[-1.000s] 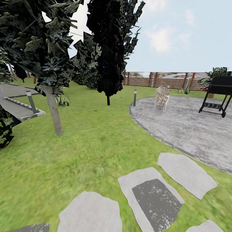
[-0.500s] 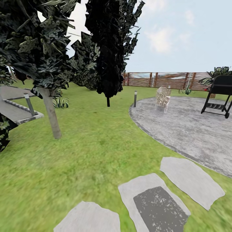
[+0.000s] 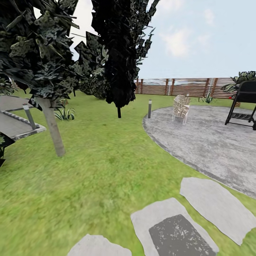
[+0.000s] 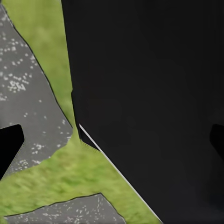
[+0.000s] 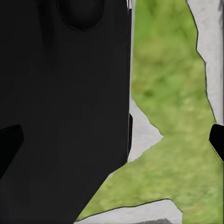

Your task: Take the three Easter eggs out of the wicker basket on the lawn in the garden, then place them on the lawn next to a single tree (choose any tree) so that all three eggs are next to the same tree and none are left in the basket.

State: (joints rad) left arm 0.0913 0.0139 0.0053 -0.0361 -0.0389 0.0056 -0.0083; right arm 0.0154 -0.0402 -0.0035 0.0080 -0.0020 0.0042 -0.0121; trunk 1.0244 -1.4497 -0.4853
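At my feet in the head view lie flat stepping stones (image 3: 177, 227) set into the lawn (image 3: 99, 170). My left wrist camera looks down on grey stone (image 4: 28, 93) and grass past a big black body of the robot (image 4: 154, 93); the right wrist camera gives me the same kind of scene, grass (image 5: 168, 84) between pale slabs beside a dark bulk. In both wrist views I get only dark finger tips at the frame edges, so I cannot tell whether either tool is open or closed.

Compared with a second ago the stones sit lower in the head picture and the pale trunk has slid left: my camera has moved, not the garden.

Further out, the tree (image 3: 53, 131) with the pale trunk stands on the grass to my left, near a bollard light (image 3: 29, 116) and a paved edge. To the right spreads a round paved patio (image 3: 206, 142) carrying a wicker chair (image 3: 180, 107) and a black grill (image 3: 245, 103). A near-black cypress (image 3: 119, 60) rises mid-lawn, a second bollard (image 3: 149, 108) beside it. The slatted fence (image 3: 177, 87) closes the far side.
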